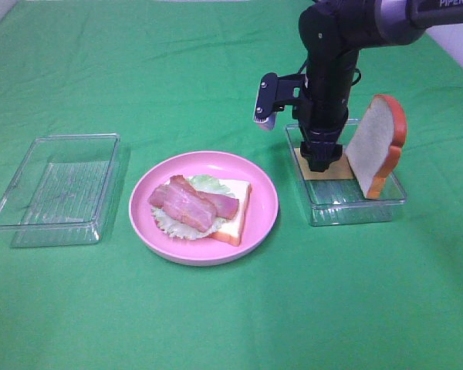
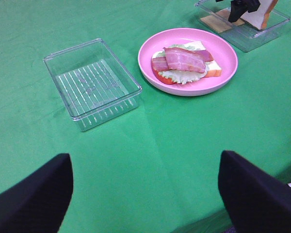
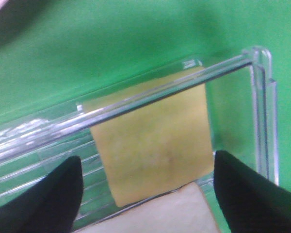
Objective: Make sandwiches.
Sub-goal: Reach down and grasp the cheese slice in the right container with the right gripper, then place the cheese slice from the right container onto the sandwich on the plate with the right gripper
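1. The right hand [image 1: 322, 158] reaches down into a clear box [image 1: 355, 210]. Its jaws are spread wide to either side of the yellow cheese square [image 3: 155, 141] and grip nothing.
2. A bread slice [image 1: 374, 142] stands on edge in the same box.
3. The left hand [image 2: 145, 199] hangs wide open and empty over the green tabletop [image 2: 184, 145].
4. On the pink plate [image 1: 264, 208], a second slice [image 1: 235, 212] carries lettuce [image 1: 207, 185] and bacon [image 1: 191, 204].

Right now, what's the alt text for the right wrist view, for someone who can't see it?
The open right hand is poised at a yellow cheese square lying flat in a clear container. A white bread slice shows beside the cheese; green cloth lies beyond.
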`<state>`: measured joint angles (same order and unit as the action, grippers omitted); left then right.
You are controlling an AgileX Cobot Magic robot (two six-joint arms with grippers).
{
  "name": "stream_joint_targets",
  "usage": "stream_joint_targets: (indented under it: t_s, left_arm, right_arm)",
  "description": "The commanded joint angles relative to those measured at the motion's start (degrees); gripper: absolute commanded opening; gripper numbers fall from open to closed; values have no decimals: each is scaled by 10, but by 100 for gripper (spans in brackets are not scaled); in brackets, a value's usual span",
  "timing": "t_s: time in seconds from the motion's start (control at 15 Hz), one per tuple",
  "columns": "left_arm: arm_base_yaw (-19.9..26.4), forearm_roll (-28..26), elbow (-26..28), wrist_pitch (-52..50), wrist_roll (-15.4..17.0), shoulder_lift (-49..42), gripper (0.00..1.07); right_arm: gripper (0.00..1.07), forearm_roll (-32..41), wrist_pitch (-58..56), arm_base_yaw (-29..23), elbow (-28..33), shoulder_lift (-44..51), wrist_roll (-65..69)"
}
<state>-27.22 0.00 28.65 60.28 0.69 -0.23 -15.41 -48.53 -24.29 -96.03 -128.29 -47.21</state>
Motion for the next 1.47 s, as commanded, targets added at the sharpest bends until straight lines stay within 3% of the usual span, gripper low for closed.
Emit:
stream_joint_targets:
  t_s: [0.07, 0.33, 0.53, 0.8, 0.93, 1.27, 1.47]
  left_arm:
    - [-3, 0, -1, -5, -1, -14, 78]
    - [-3, 0, -1, -5, -1, -14, 78]
    - [-3, 0, -1, -5, -1, -14, 78]
    - [-3, 0, -1, -5, -1, -14, 78]
    - [-3, 0, -1, -5, -1, -14, 78]
    - [-3, 0, -1, -5, -1, -14, 78]
    - [-3, 0, -1, -5, -1, -14, 78]
  right_arm:
    - [72, -10, 5, -1, 5, -19, -5]
    - [71, -19, 22, 1, 5, -42, -5]
    - [62, -53, 33, 1, 5, -61, 25]
    - [16, -60, 33, 1, 5, -66, 34]
    - [0, -60, 30, 1, 3, -66, 34]
    - [0, -47, 10, 1, 3, -13, 56]
    - [0, 3, -11, 0, 3, 44, 58]
